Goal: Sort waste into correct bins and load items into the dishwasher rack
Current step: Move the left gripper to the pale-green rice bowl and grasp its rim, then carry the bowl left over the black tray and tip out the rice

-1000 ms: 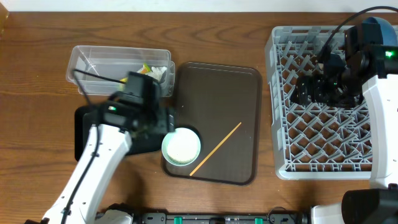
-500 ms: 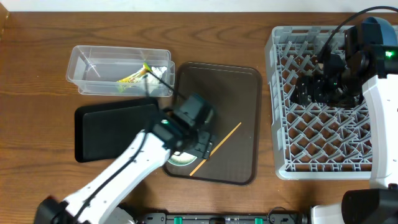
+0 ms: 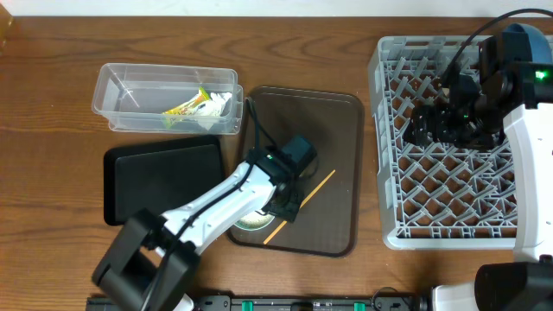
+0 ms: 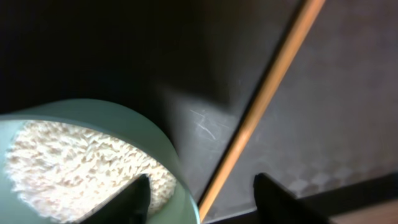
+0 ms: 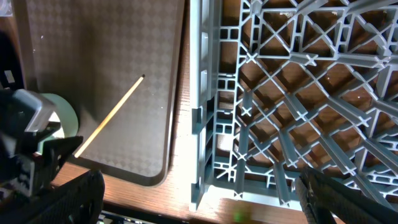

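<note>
Change: L arm is off the black bin (image 3: pixel 155 177) side and now sits over the brown tray (image 3: pixel 341 130). The left gripper (image 4: pixel 205 196) is low over the bottom end of the wooden stick (image 3: pixel 320 185). R arm hasn't moved and stays parked over the dishwasher rack (image 3: pixel 381 130).

Tool state: in the L wrist view both L fingertips (image 4: pixel 134 199) straddle the bowl rim and the stick, the left one over the bowl. Jaws are at a mid gap, nothing clamped yet. Right gripper (image 5: pixel 199 196) is spread wide and empty.

Meaning: wrapper (image 3: pixel 188 106) and tissue (image 3: pixel 223 101) already lie in the clear tub (image 3: pixel 164 70), so the dry waste looks sorted. L arm prob. lining up a grip on the bowl's rim. Rice (image 4: pixel 81 162) is still in the mint bowl (image 4: pixel 171 152), so that dump is not done. A blue dish seen at the back-right corner of the rack.

Locations: stick lies diagonal on the tray, lower end just beside the bowl rim, apart from it as far as I can tell. Bowl is at the tray's front-left corner, mostly hidden under the L arm in the overhead.

Materials/shapes:
- stick: thin, round, straight, pale wood, lies flat; low profile = hard pinch
- tray: dark brown, fine checker texture, few scuffs, raised rim
- bowl: smooth pale mint, rounded lip, prob. plastic
- rice: white loose grains, heaped
- tub: clear thin-wall plastic, rect.
- bin: matte black, shallow
- rack: grey moulded lattice w/ upright pegs
</note>
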Motion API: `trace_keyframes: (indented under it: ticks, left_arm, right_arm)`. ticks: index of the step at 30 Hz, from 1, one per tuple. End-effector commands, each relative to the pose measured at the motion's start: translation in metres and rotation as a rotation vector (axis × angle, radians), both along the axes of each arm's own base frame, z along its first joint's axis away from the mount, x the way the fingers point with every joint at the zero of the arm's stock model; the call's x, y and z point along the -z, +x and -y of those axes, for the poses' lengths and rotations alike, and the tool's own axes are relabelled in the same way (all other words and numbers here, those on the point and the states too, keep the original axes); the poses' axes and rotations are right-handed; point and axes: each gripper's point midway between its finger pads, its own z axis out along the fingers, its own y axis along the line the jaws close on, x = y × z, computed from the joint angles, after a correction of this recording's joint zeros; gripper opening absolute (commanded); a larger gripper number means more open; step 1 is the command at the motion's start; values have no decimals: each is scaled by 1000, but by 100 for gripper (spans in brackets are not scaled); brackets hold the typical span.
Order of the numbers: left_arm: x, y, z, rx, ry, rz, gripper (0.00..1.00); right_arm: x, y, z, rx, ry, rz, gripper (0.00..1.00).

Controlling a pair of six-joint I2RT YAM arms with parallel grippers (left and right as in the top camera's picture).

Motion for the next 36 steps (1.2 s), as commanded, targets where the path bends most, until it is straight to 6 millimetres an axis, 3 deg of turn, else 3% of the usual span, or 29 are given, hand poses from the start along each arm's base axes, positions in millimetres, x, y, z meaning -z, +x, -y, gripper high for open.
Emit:
trace_keyframes:
  ticks: [1, 7, 20, 23, 28, 36]
  left_arm:
    - [6, 1, -2, -3, 24, 0, 40]
    - [6, 7, 3, -3, 4, 22, 35]
    - [5, 7, 3, -3, 4, 23, 8]
    - [2, 8, 2, -4, 5, 33, 6]
    - [-13, 15, -4, -9, 15, 97, 6]
    - [-57, 23, -6, -32, -65, 196, 6]
  right_arm:
    - [-4, -1, -3, -1, 4, 10, 98]
    - [-4, -1, -3, -1, 4, 9, 99]
    - [-4, -1, -3, -1, 5, 10, 99]
    - [-4, -1, -3, -1, 5, 10, 99]
    - [-4, -1, -3, -1, 5, 10, 99]
    - [-4, -1, -3, -1, 4, 10, 99]
